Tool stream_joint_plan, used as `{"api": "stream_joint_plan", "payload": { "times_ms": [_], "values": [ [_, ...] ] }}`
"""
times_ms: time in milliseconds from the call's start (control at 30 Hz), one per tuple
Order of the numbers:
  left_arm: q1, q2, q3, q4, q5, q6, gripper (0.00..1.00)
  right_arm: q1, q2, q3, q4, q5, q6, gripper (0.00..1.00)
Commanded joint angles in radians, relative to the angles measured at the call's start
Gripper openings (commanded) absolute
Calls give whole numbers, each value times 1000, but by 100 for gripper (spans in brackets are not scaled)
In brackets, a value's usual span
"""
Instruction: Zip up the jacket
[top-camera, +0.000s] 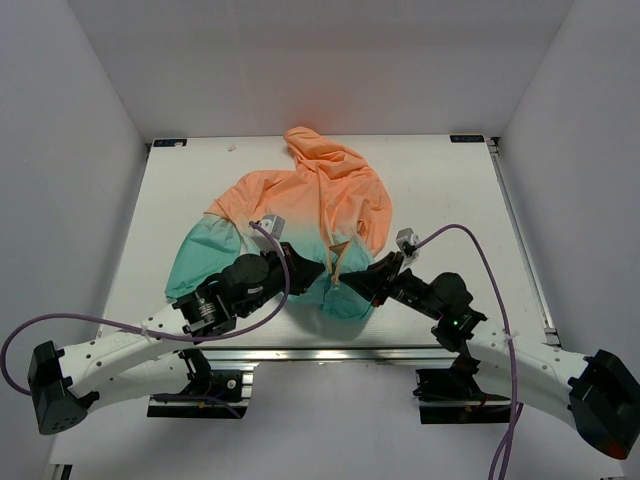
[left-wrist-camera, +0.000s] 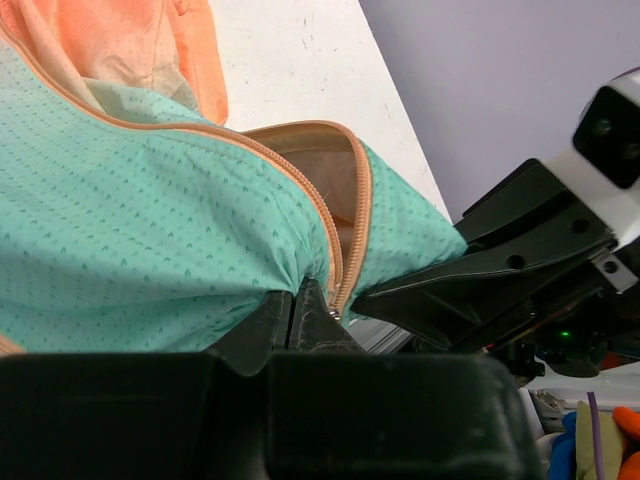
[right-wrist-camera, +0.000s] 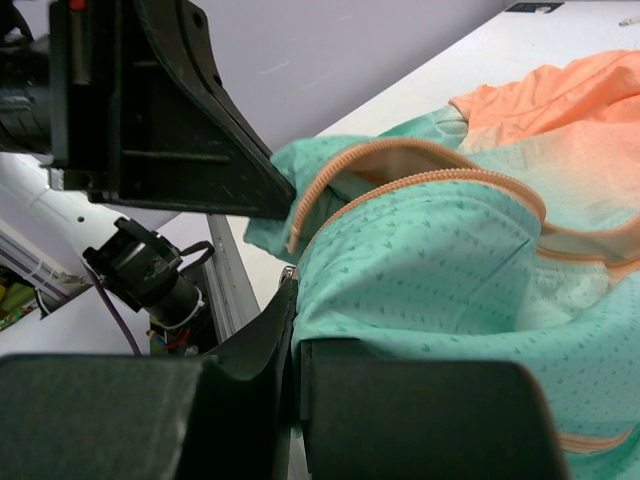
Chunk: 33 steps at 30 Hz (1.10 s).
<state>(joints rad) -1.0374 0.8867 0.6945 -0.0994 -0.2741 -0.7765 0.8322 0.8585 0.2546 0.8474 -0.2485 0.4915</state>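
The jacket (top-camera: 310, 205) lies on the table, with its peach hood far and its teal hem near and held up. Its orange zipper (top-camera: 335, 255) is open at the hem. My left gripper (top-camera: 305, 268) is shut on the teal hem left of the zipper, and my right gripper (top-camera: 362, 283) is shut on the hem right of it. In the left wrist view my gripper (left-wrist-camera: 293, 300) pinches teal fabric beside the zipper (left-wrist-camera: 335, 230), and a small metal piece (left-wrist-camera: 332, 313) shows at its end. In the right wrist view my gripper (right-wrist-camera: 296, 300) pinches teal fabric below the zipper (right-wrist-camera: 400, 190).
The white table (top-camera: 450, 190) is walled in by grey panels. Its near edge is a metal rail (top-camera: 330, 352) just in front of the hem. The right gripper's black body (left-wrist-camera: 500, 270) fills the right of the left wrist view. The left gripper's body (right-wrist-camera: 170, 110) fills the upper left of the right wrist view.
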Motion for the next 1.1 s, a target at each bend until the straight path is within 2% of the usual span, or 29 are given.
{"api": "stream_joint_plan", "payload": {
  "times_ms": [0, 1067],
  "values": [
    [-4, -26, -6, 24, -1, -6, 0, 1, -12, -12, 58, 20, -4, 0],
    [-4, -5, -6, 33, 50, -6, 0, 1, 25, -2, 151, 51, 19, 0]
  ]
}}
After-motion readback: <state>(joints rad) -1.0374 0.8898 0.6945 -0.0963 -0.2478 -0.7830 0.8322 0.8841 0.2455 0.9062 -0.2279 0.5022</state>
